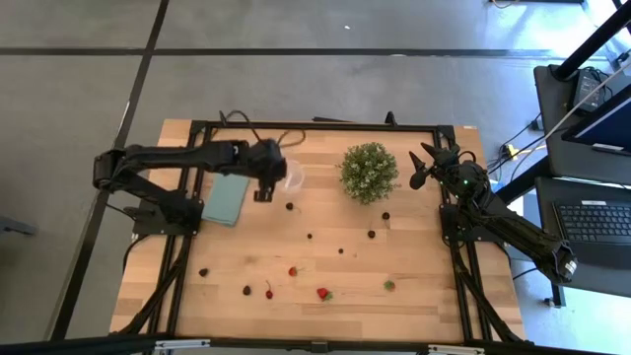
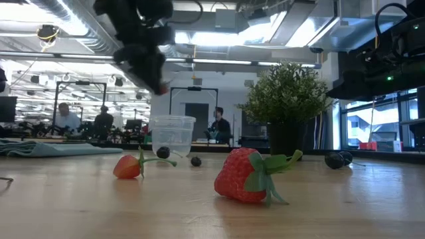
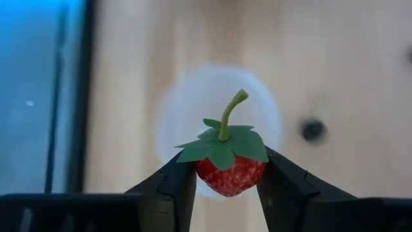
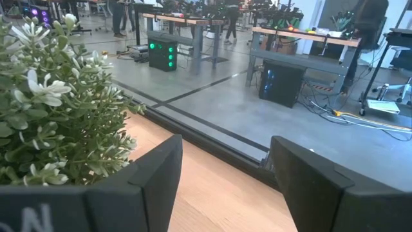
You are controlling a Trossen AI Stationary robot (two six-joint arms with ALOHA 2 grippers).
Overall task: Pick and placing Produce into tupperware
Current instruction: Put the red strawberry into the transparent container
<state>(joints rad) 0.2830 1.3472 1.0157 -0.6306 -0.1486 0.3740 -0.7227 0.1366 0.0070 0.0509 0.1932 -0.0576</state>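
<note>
My left gripper (image 1: pixel 263 191) hangs above the table at the back left, shut on a small red strawberry (image 3: pixel 230 179) with a green leaf cap and stem. Just beyond it stands the tupperware (image 1: pixel 293 176), a clear round cup that shows blurred behind the berry in the left wrist view (image 3: pixel 219 116). The low view has the cup (image 2: pixel 172 136) standing on the table below my gripper (image 2: pixel 151 66). More produce lies scattered on the wood: strawberries (image 2: pixel 242 174) (image 2: pixel 127 166) and dark berries (image 1: pixel 289 206). My right gripper (image 4: pixel 222 187) waits open at the back right beside the plant. My left gripper pinches the strawberry's red body (image 3: pixel 206 173) between its two fingers, on opposite sides just under the leaf cap. The fingers slant down from the table's left side. The berry is lifted clear of the table, its stem (image 3: pixel 230 116) pointing away from the fingers.
A bushy green potted plant (image 1: pixel 369 172) stands at the back, right of the cup. A flat teal rectangle (image 1: pixel 225 200) lies under my left arm. Loose produce is spread over the middle and near part of the table (image 1: pixel 434 296). People sit in the room beyond.
</note>
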